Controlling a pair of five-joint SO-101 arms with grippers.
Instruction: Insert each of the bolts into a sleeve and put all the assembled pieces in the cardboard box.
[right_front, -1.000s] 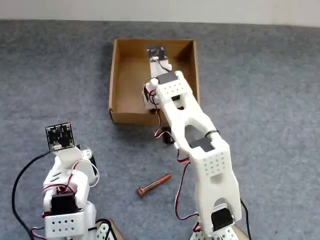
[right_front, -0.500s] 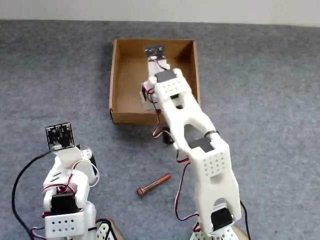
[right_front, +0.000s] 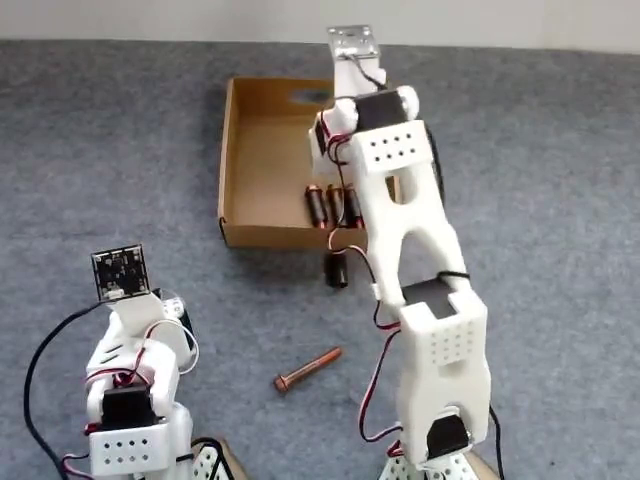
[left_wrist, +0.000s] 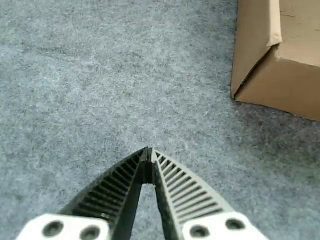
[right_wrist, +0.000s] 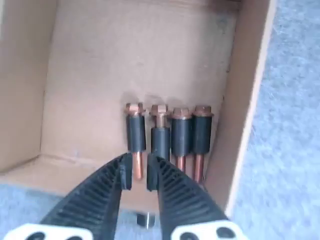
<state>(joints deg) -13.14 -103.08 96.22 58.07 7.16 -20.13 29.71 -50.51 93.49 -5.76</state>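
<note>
1. Four assembled pieces, copper bolts seated in black sleeves, lie side by side on the floor of the cardboard box. They sit just beyond the tips of the right pincer, packed toward one side wall, with the outermost piece close against it.
2. The right pincer hangs above the box with its jaws slightly parted and nothing between them. The bare shank of one boxed bolt shows through the narrow gap.
3. A loose sleeve rests on the grey carpet, just outside the box's near wall and under the right arm. From the wrist it appears behind the right pincer's tips, low between the jaws.
4. A bare bolt lies on the carpet well behind the right pincer. It sits between the two arms, nearer their bases than the box.
5. The left pincer is pressed together and empty, pointing down at open carpet. A corner of the box stands ahead of it and off to one side, clearly apart from its tips.
6. The left arm stands folded at the table's near edge.
</note>
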